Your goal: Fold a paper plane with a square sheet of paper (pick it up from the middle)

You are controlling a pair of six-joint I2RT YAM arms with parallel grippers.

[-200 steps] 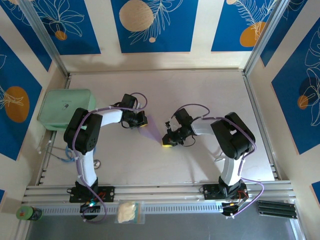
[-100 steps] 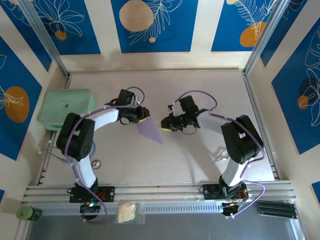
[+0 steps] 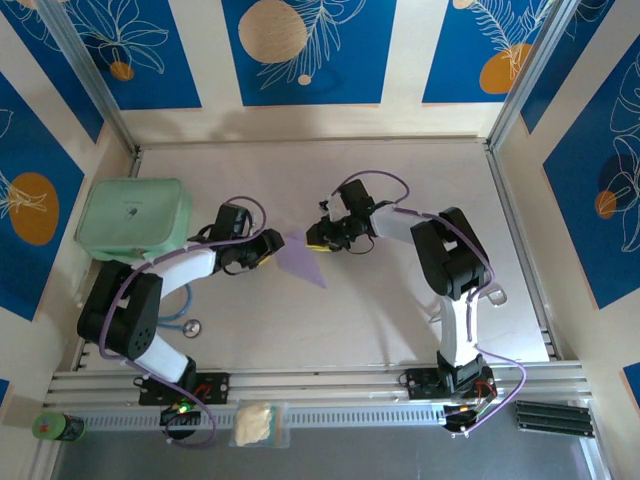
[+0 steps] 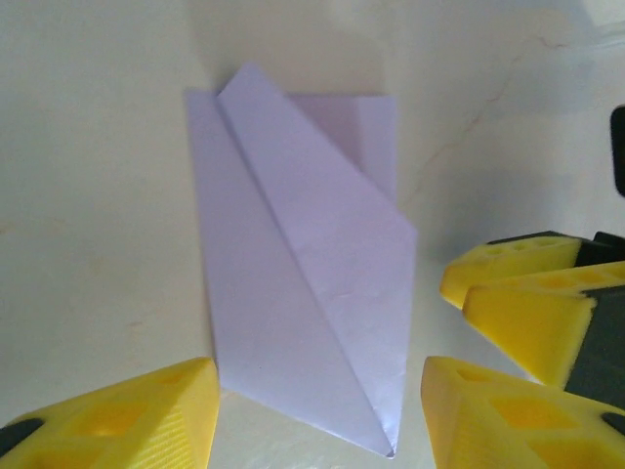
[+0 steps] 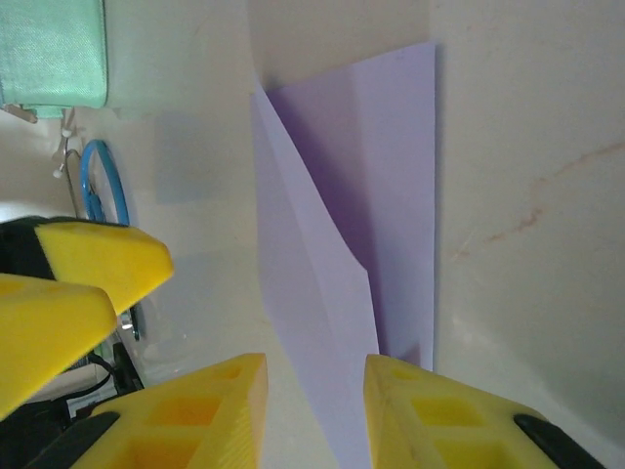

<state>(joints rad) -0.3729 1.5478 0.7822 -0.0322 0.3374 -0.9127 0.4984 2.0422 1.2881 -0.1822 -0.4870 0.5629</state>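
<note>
Now the paper plane (image 3: 300,262) lies on the table (image 3: 400,180) between your left gripper (image 3: 267,250) and right gripper (image 3: 316,243), both with jaws apart. Contact seems absent, though the view is tight. Move carelessly and a fingertip may snag the raised flap (image 5: 312,293), springing the folds.

Paper plane (image 3: 302,262) on table (image 3: 400,310), between left gripper (image 3: 271,247) and right gripper (image 3: 314,241) — box (image 3: 135,215) leftward

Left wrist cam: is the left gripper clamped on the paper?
No, the left gripper has its yellow fingers wide apart, and the folded lilac paper lies on the table between them.
</note>
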